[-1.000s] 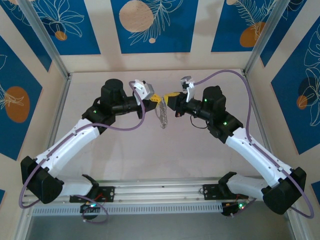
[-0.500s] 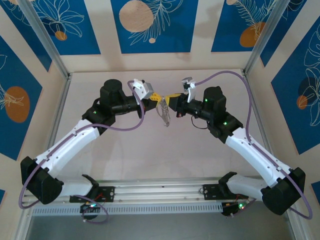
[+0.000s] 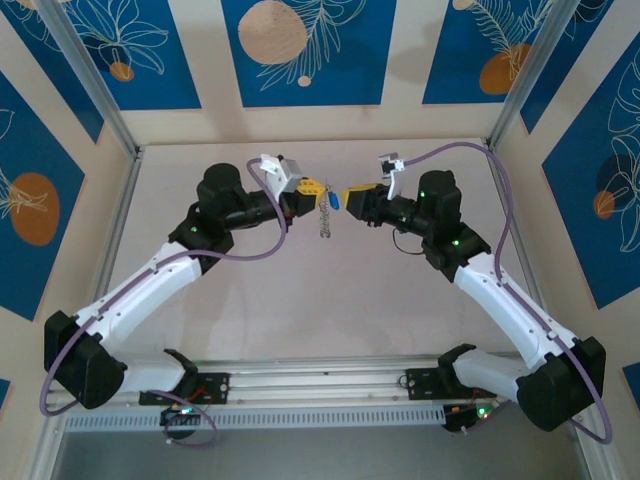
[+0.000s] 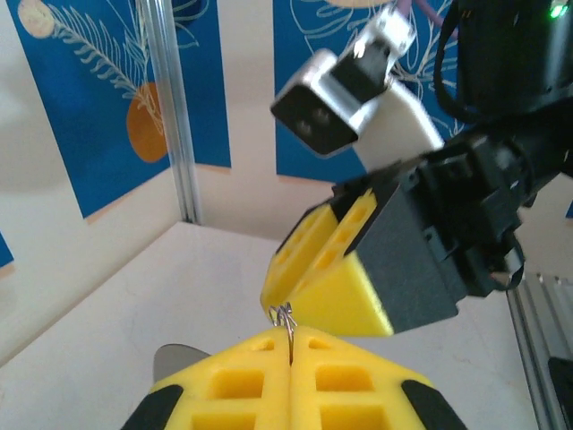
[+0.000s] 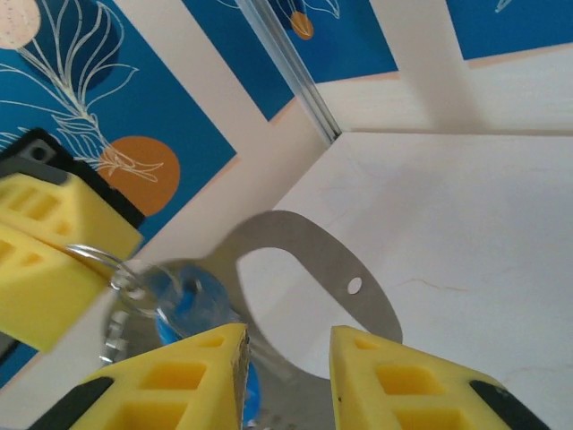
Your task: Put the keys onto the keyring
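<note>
Blue leaf-print panels (image 3: 305, 50) wall the pale surface (image 3: 300, 300) above which two arms meet. Left hand (image 3: 307, 190) is clamped tight on the wire loop (image 4: 286, 315) of the keyring (image 3: 324, 222), whose grey tag (image 5: 313, 260) dangles beneath. Right hand (image 5: 286, 345), fingers narrowly parted, sits just short of the blue key (image 5: 192, 303) between both hands.

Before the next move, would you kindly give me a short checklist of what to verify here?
1. Left gripper shut on the metal ring: ok.
2. Key threaded on that ring: cannot tell; its blue head sits against the wire.
3. Right gripper free of the key: ok, fingers apart, nothing between them.
4. Grey tag clear of the right fingers: cannot tell.
5. Gap between the grippers: ok, small, seen from above.
</note>
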Controlling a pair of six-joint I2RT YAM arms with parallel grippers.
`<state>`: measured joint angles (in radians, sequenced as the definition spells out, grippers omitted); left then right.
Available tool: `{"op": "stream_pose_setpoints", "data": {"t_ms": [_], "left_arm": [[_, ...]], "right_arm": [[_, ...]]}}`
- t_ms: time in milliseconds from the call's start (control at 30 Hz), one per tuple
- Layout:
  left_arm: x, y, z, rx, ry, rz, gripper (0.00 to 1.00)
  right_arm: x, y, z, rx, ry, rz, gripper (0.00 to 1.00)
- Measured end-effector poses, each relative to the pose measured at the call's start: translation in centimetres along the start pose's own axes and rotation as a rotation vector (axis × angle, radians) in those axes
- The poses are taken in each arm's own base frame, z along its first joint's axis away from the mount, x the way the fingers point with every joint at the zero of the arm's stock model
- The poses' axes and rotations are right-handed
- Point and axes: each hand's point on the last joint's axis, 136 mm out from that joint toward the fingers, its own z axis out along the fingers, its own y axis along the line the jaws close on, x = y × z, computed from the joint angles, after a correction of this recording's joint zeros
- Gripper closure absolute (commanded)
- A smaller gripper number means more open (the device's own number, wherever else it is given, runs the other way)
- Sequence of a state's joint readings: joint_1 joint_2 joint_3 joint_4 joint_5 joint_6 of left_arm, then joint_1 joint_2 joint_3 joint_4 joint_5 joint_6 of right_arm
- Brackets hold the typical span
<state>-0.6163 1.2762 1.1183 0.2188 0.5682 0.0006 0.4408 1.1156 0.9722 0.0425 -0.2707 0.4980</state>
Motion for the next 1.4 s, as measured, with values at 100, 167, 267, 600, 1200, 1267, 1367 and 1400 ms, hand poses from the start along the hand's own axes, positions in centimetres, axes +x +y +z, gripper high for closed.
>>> {"op": "stream_pose_setpoints", "data": {"t_ms": [100, 167, 267, 600, 1200, 1267, 1367, 1400], "left_arm": [[-0.7, 0.3, -0.2, 0.005, -0.05, -0.039, 1.0], [-1.3, 0.4, -0.4, 0.018, -0.084, -0.064, 1.0], [-2.1, 0.9, -0.7, 0.042, -0.14, -0.106, 1.0], [-3.3, 2.7, -1.0, 0.142, -0.248, -0.256, 1.0], [-4.7, 1.6, -2.1, 0.263, -0.282, -0.32, 1.0], [-4.6, 1.6, -2.0, 0.267, -0.282, -0.327, 1.0], [-4.6, 1.5, -2.0, 0.274, -0.281, -0.333, 1.0], [-4.6, 1.5, -2.0, 0.275, -0.28, -0.337, 1.0]], "right_arm": [[0.2, -0.3, -0.2, 0.003, 0.0, 0.026, 0.65], [0.0, -0.3, -0.5, 0.002, -0.01, 0.037, 0.62], [-0.7, 0.1, -1.2, -0.011, -0.043, 0.05, 0.58], [-3.9, 2.0, -1.5, -0.139, -0.148, 0.051, 0.47], [-4.6, 6.5, 0.6, -0.369, -0.137, -0.015, 0.47], [-4.8, 6.8, 0.9, -0.38, -0.136, -0.021, 0.49], [-5.0, 6.8, 1.4, -0.385, -0.133, -0.026, 0.58], [-5.0, 6.7, 1.6, -0.385, -0.129, -0.025, 0.62]]}}
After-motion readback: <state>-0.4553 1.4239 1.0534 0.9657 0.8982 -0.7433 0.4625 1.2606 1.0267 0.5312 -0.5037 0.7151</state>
